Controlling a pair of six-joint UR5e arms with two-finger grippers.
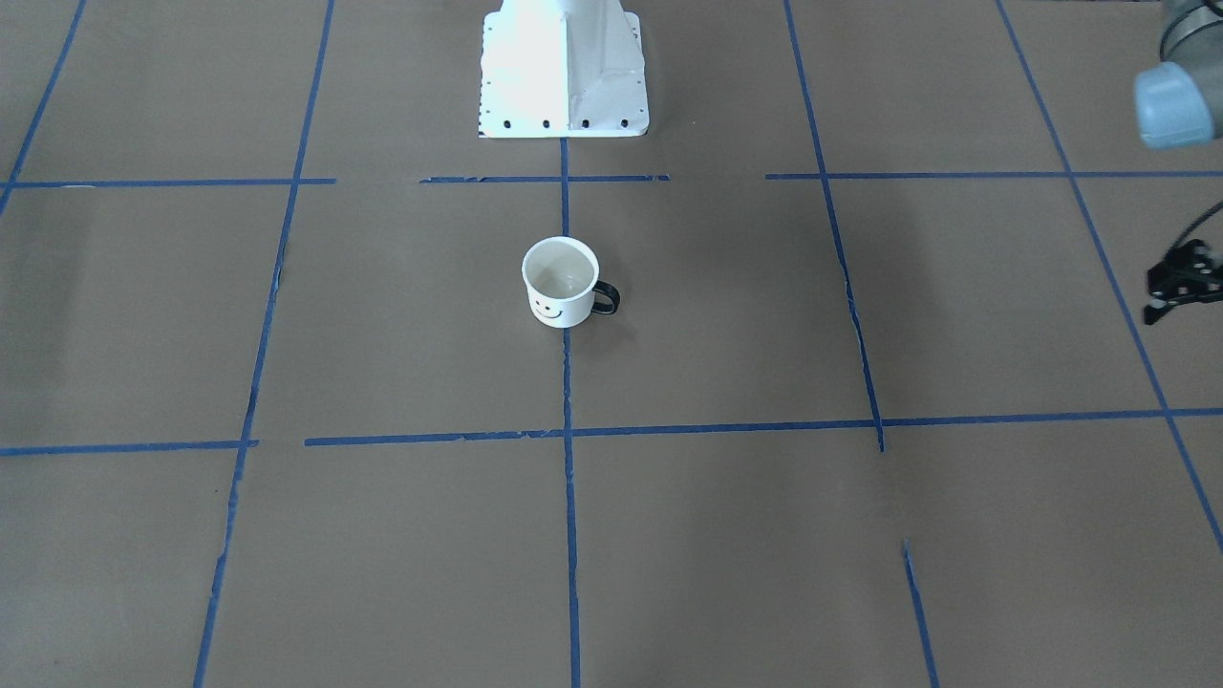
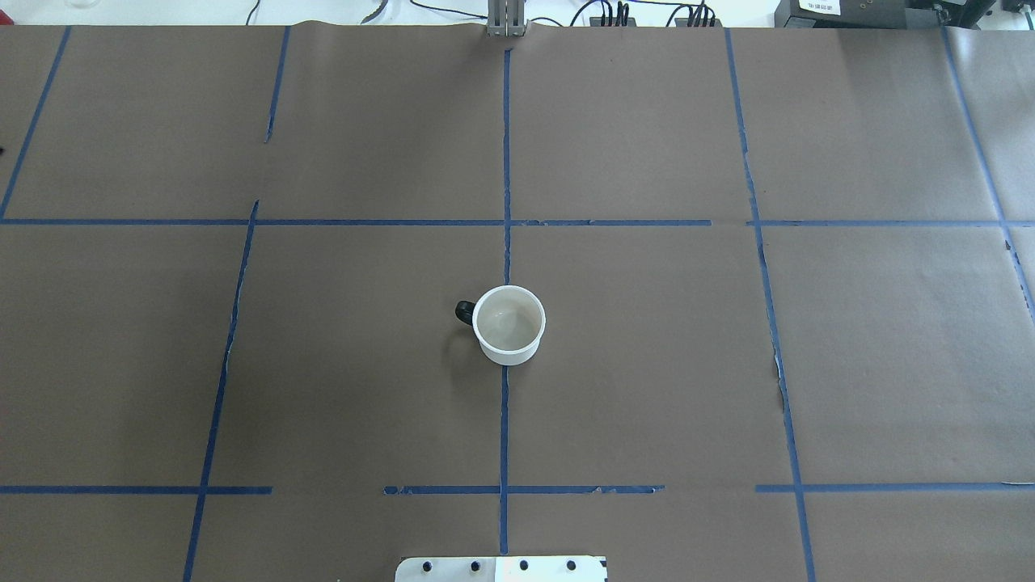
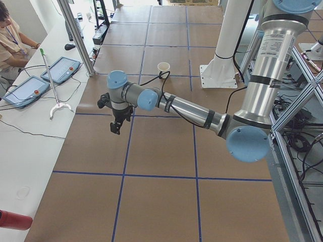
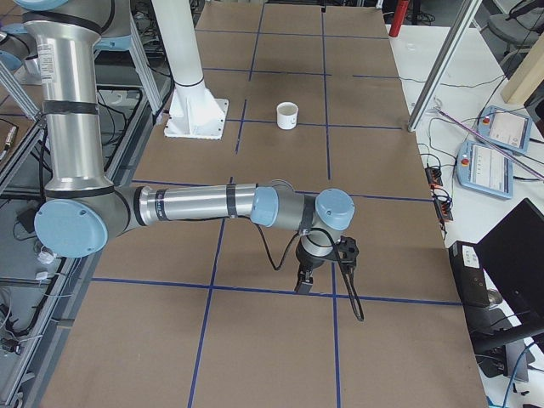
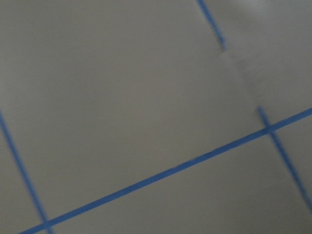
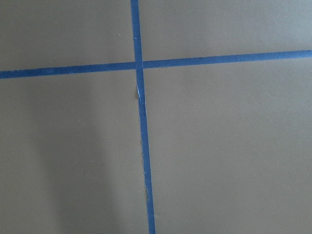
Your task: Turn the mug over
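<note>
The mug [image 1: 562, 282] is small and white with a black smiley face and a black loop handle. It stands upright, mouth up, on the brown paper near the table's middle, and also shows in the overhead view [image 2: 509, 323] and both side views [image 3: 163, 67] [image 4: 287, 115]. My left gripper [image 1: 1158, 308] hangs over the table far off to the mug's side, half cut off by the frame edge; it is open. It also shows in the left side view [image 3: 116, 126]. My right gripper [image 4: 303, 280] shows only in the right side view, far from the mug; it is open. Both wrist views show only paper and tape.
The white robot pedestal [image 1: 564, 67] stands behind the mug. Blue tape lines [image 2: 505, 162] grid the brown paper. A side bench holds teach pendants [image 3: 60, 69] and a seated person [image 3: 12, 35] at the left end; more pendants [image 4: 489, 161] lie at the right end.
</note>
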